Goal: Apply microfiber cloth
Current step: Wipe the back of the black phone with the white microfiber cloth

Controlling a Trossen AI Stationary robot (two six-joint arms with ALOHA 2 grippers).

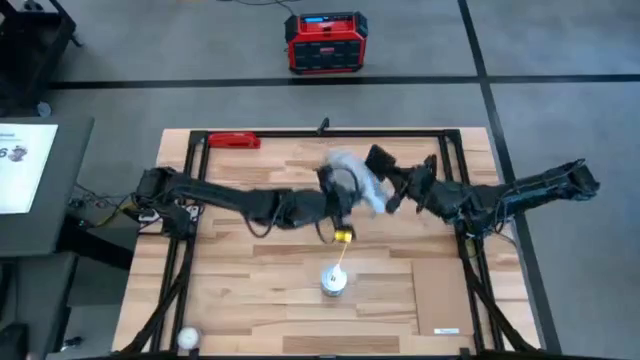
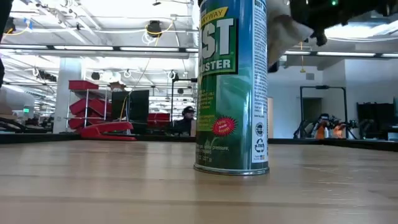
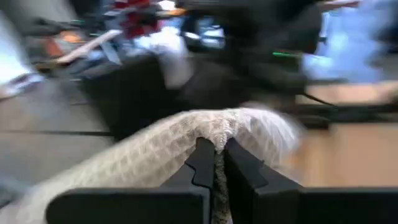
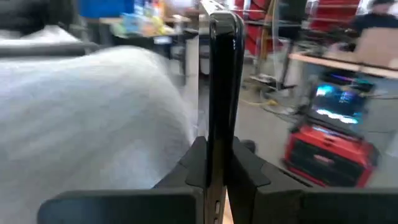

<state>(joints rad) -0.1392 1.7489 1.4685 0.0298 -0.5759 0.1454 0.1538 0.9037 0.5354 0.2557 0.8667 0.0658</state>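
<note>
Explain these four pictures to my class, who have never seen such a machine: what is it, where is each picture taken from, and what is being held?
It is a robot with two dark arms at a wooden table. One picture looks straight down, one looks level across the tabletop, and two come from cameras on the wrists. The left gripper is shut on the microfiber cloth. The right gripper is shut on a thin black phone, held edge-on beside the cloth. On the table stand a green spray can and a red stapler.

Surface: pale wooden plank table inside a black frame.
Centre front: green-labelled aerosol duster can, upright.
Far edge: red stapler.
Near corner: small white ball, possibly.
</note>
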